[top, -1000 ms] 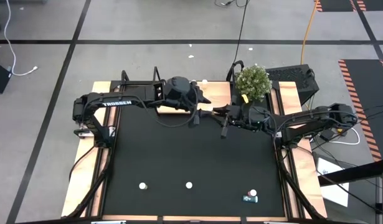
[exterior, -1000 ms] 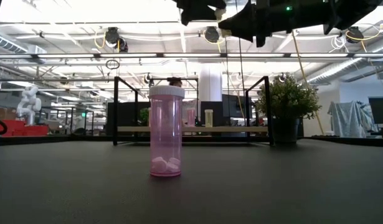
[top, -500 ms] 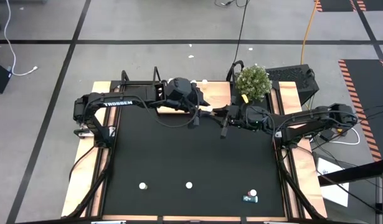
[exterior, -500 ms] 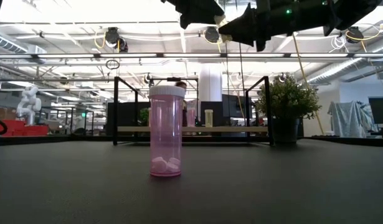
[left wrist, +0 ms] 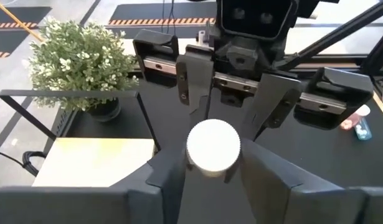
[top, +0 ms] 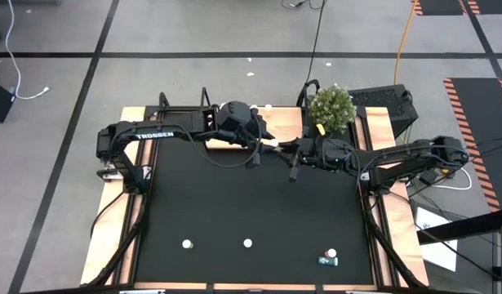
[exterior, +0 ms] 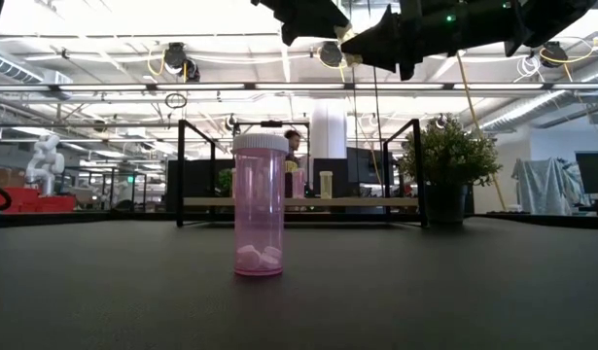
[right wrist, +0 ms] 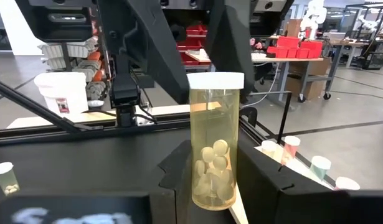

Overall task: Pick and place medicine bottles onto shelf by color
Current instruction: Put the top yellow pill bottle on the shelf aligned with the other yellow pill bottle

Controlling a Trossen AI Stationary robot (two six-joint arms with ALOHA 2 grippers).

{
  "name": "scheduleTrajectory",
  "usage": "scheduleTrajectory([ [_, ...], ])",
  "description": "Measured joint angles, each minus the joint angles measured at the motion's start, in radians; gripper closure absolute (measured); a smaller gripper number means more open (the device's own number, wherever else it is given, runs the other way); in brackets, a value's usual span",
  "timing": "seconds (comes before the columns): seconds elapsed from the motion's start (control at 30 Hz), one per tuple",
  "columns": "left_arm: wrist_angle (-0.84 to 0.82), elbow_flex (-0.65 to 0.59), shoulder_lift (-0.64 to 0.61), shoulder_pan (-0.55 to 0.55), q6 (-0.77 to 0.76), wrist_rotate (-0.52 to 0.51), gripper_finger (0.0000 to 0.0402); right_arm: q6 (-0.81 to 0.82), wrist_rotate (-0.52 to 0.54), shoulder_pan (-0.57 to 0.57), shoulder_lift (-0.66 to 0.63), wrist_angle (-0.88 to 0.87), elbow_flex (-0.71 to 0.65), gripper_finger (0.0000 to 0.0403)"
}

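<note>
- at the far middle of the black mat (top: 251, 204), just in front of the shelf (top: 285, 124), the two arms meet tip to tip above the table
- the right gripper (right wrist: 215, 171) is clamped on the lower body of a yellow bottle (right wrist: 216, 143); the bottle stands upright in the grip, white cap up, pale tablets visible inside
- the left gripper (left wrist: 211, 158) sits around the white cap of the same bottle, facing the right gripper; whether it actually presses on the cap cannot be told
- in the low view both grippers hang well above the mat, near the top edge, higher than the shelf board
- the shelf is a light-wood board between thin black brackets; the low view shows two small bottles upright on it, a pink one (exterior: 297, 183) and a yellowish one (exterior: 326, 184), near each other
- a potted plant (top: 330, 106) stands at the shelf's right end
- near the front edge of the mat, three white-capped bottles stand upright, well apart from the arms: one to the left (top: 186, 243), one in the middle (top: 247, 242), one to the right (top: 331, 254)
- a teal bottle (top: 326, 261) lies on its side, just beside the right-hand upright one
- the low view shows a pink bottle (exterior: 258, 206) upright in the foreground with white tablets at its bottom
- a person (exterior: 292, 142) shows in the room behind the shelf
</note>
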Motion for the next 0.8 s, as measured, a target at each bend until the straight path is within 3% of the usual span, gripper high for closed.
scheduleTrajectory([
  [0.2,0.008,0.0,0.0,0.006,-0.018,0.001,0.0288,0.002,0.001,-0.001,-0.001,0.002,0.0,0.0303],
  [0.5,0.011,0.0,0.0,0.006,-0.017,0.002,0.0265,0.017,0.001,-0.001,-0.001,0.001,0.0,0.0294],
  [0.8,0.012,0.0,0.0,0.037,-0.014,0.003,0.0289,0.061,0.064,-0.001,-0.036,-0.128,0.001,0.0203],
])
